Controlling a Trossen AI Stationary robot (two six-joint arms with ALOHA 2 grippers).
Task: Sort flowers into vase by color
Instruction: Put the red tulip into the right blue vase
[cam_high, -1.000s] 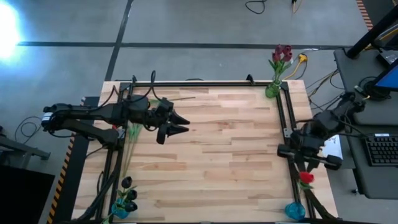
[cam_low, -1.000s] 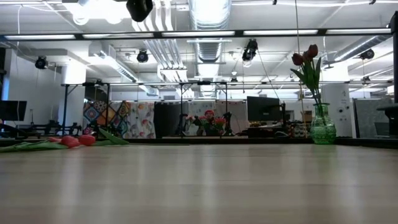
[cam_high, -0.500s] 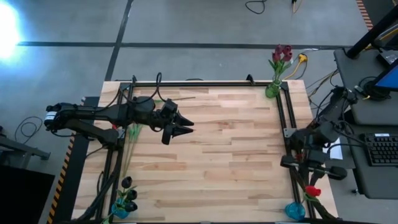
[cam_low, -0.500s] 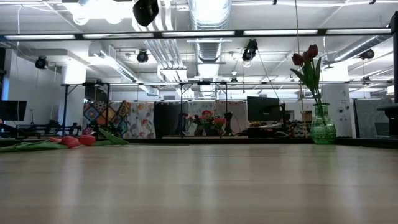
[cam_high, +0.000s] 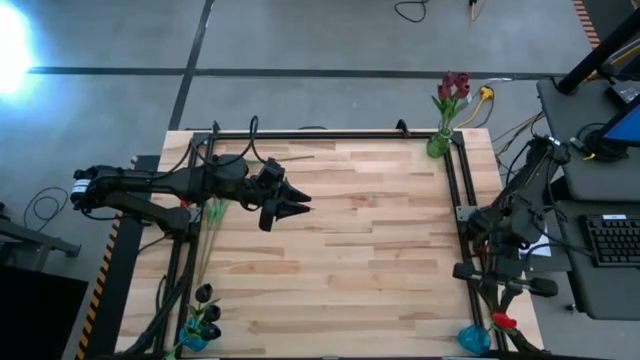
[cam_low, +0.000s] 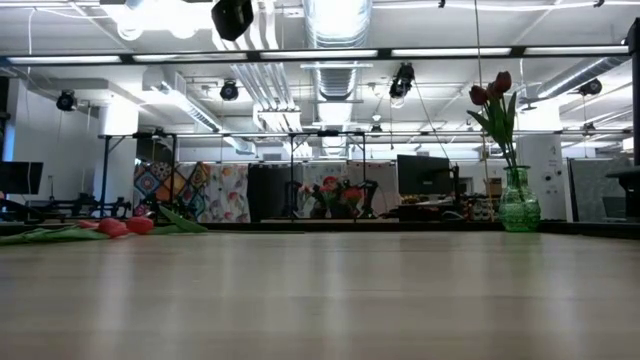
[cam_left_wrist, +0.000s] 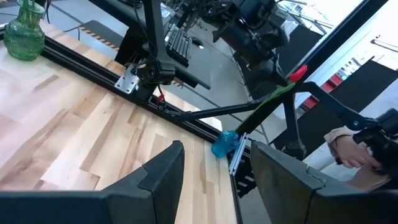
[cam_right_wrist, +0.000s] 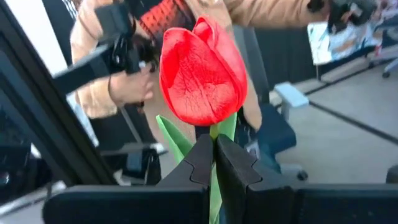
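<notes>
The right gripper (cam_high: 503, 300) has travelled along the table's right edge toward the blue vase (cam_high: 474, 338), jaws clenched on a red tulip (cam_right_wrist: 202, 70). The left gripper (cam_high: 300, 204) hovers released over the bare table (cam_high: 360, 260) centre.

overhead looking down, tabletop-level, two wrist views, green vase (cam_high: 438, 146) shared

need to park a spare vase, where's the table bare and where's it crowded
Bare: the wide middle of the light wooden table, between the left fingers and the right rail.

Crowded: the green glass vase corner, the dark tulips in a blue vase corner, and the blue vase where the right fingers hold a red tulip.
</notes>
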